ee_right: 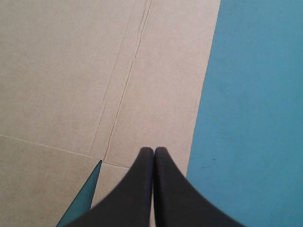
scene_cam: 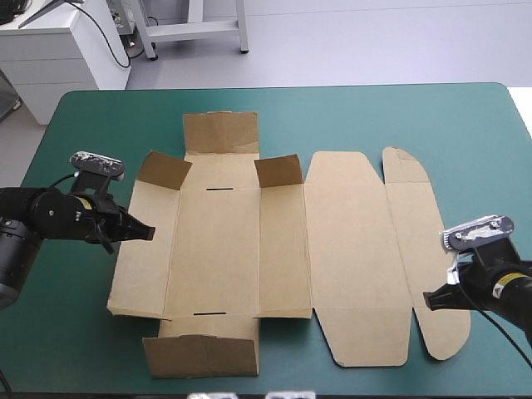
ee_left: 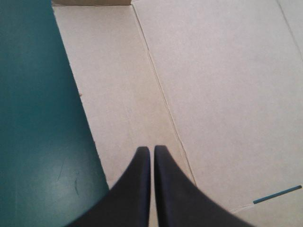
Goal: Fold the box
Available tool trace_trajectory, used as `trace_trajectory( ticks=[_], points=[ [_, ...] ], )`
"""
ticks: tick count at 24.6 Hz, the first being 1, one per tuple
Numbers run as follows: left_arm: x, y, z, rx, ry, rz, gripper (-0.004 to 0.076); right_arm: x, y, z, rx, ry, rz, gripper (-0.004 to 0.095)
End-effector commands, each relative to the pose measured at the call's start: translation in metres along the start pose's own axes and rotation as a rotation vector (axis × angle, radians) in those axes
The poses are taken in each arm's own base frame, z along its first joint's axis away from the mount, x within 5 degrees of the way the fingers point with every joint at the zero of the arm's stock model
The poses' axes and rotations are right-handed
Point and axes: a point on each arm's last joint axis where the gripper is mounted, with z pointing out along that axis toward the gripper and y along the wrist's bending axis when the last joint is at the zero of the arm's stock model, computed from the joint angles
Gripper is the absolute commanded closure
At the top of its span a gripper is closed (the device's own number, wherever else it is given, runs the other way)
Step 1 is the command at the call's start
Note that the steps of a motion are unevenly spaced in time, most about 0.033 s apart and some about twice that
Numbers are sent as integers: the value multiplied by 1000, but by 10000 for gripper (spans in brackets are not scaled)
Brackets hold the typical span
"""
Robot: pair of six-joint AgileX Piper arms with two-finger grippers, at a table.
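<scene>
I have the box lying almost fully flat across the middle of the table, brown board on the teal-green cover, with only the two small corner flaps at the far side of the base and the end flaps at its far and near ends tilted up. My left gripper sits at the box's left edge, fingers pressed together into one point; in its wrist view the tip is over the left wall panel, just inside the outer edge and beside a crease. My right gripper is likewise closed on nothing, its tip over the rounded flap at the box's right end, close to that flap's outer edge. I cannot tell whether either tip actually touches the board. As I read it, the step in hand is raising the left wall, and closed fingers cannot pinch it. I would open the left pair a little, bring one finger under the free edge from the cover side, and lift along the crease rather than across it, so the fold follows the score line. I think the sheet may slide on the smooth cover, so I would rest the right tip lightly on the flap as an anchor. I would move slowly, keeping the narrow slot in the base in sight as a check that the base stays down.
</scene>
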Motion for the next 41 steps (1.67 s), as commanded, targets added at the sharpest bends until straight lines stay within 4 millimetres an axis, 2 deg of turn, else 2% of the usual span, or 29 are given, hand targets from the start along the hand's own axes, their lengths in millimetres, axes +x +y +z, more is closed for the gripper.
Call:
trace_trajectory(
  ticks=[1, 4, 8, 11, 13, 15, 17, 20, 23, 27, 30, 38, 41],
  points=[
    [-5, 10, -14, -1, -81, -20, 710, -6, -3, -2, 29, -86, 11, 924],
    [0, 27, -17, 11, -74, -97, 710, -6, -2, 0, 28, -93, 11, 924],
    [21, 55, -31, 167, -49, -195, 710, -9, -2, 0, 20, -133, 23, 924],
    [33, 83, -39, 102, -98, -340, 710, -10, -2, 0, 25, -139, 21, 924],
    [39, 96, -37, 64, -73, -341, 710, -10, -2, 0, 27, -141, 19, 924],
    [42, 106, -27, 63, -29, -382, 710, -10, -3, 0, 30, -142, 17, 924],
    [46, 115, -4, 129, 24, -393, 710, -10, -3, 0, 30, -142, 17, 924],
    [63, 121, 37, 235, 141, -434, 710, -10, -3, 0, 30, -140, 17, 924],
    [72, 121, 53, 278, 188, -469, 710, -11, -3, 0, 31, -149, 17, 924],
    [74, 118, 59, 322, 185, -500, 689, -11, -3, 0, 32, -156, 17, 924],
    [73, 116, 60, 344, 174, -501, 615, -11, -3, 0, 32, -156, 17, 924],
    [74, 113, 62, 370, 167, -520, 290, -12, -3, -1, 33, -157, 12, 924],
    [77, 111, 65, 381, 171, -528, 253, -12, -3, -1, 33, -157, 12, 924]
  ],
)
